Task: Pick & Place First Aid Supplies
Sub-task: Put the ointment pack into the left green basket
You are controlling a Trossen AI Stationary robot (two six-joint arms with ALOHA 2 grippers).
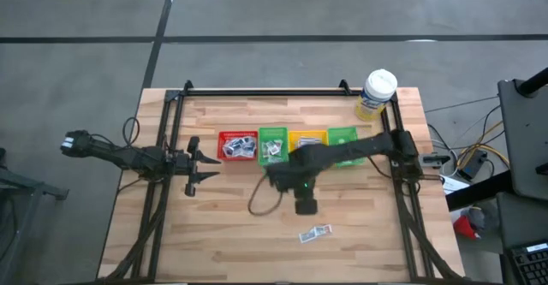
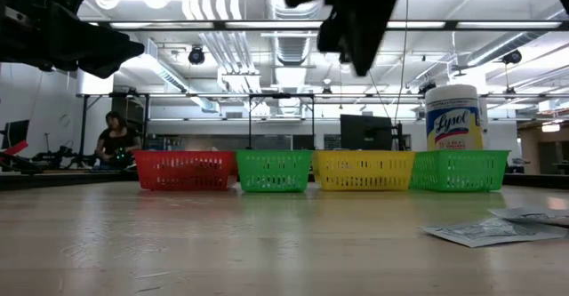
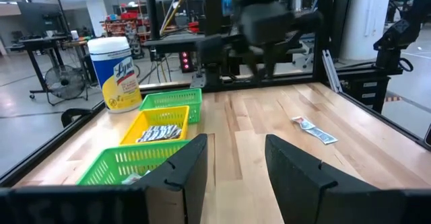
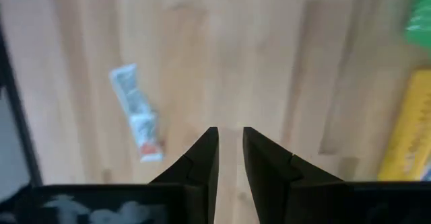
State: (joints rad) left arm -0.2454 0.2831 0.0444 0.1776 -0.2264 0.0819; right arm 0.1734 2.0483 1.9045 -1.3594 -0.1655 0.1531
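free: bare table (image 1: 214,234) front-left | blocked: bin row (image 1: 287,144), bottle (image 1: 377,94) at back

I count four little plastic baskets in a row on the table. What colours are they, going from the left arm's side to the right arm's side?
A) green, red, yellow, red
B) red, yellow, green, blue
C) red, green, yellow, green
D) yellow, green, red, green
C: the high view shows the red basket, then a green basket, the yellow basket and a second green basket.

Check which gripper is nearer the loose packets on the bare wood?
Right. The right gripper hovers just behind the packets, nothing in it. The left gripper waits far off by the red bin, across the table.
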